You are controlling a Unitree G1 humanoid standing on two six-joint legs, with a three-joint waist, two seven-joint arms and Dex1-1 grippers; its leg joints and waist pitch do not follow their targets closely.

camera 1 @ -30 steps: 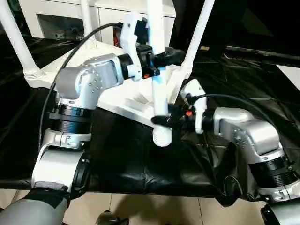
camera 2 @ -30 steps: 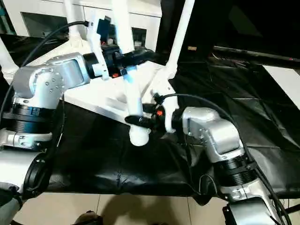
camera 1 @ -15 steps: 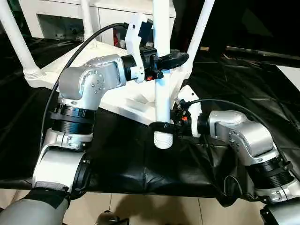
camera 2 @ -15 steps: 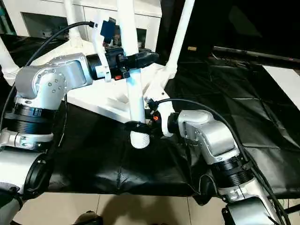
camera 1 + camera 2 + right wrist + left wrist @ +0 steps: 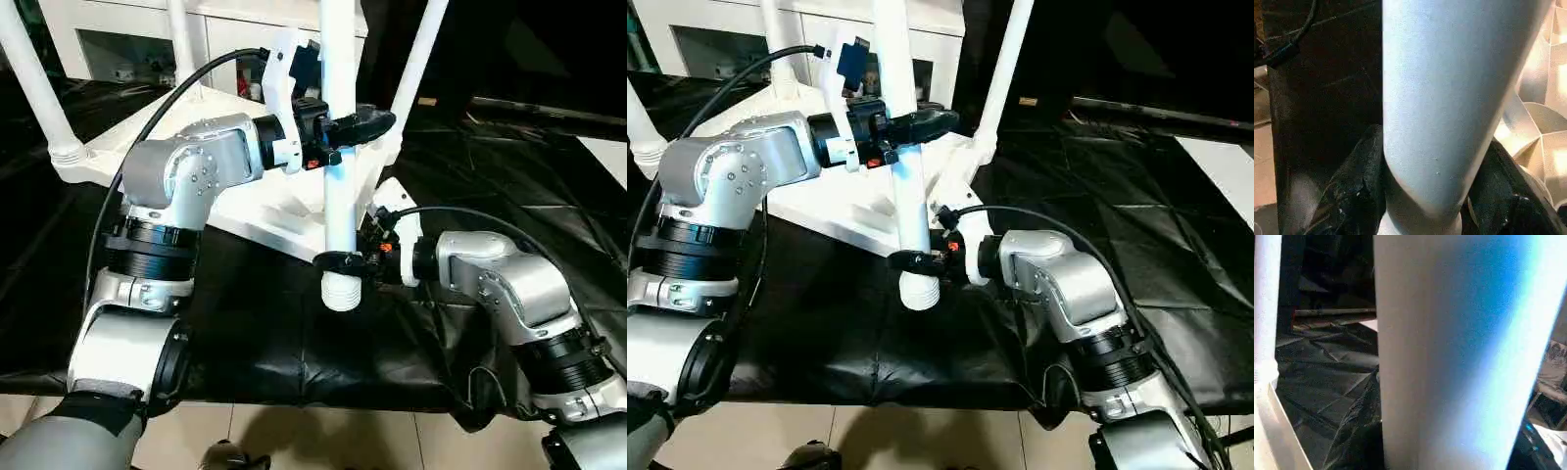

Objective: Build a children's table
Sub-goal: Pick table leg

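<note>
The children's table top [image 5: 279,213] lies upside down on the black-draped work table, ribs up. Three white legs stand in its corner sockets, at the left [image 5: 34,83], the back [image 5: 179,39] and the right [image 5: 423,49]. A loose white leg [image 5: 339,196] is held upright in front of the top's near corner, threaded end down. My left gripper [image 5: 343,125] is shut on its upper part. Just above the threaded end, my right gripper [image 5: 338,262] is shut on it. In the right wrist view both black fingers [image 5: 1356,191] press the leg [image 5: 1444,98].
The work table's black cloth [image 5: 294,343] runs to a front edge near me, with tiled floor [image 5: 313,431] below. A white cabinet [image 5: 127,29] stands behind the table. A black cable [image 5: 167,93] arcs over my left arm.
The loose leg has stayed nearly upright. My right gripper has closed around its lower end; my left gripper has kept hold higher up.
</note>
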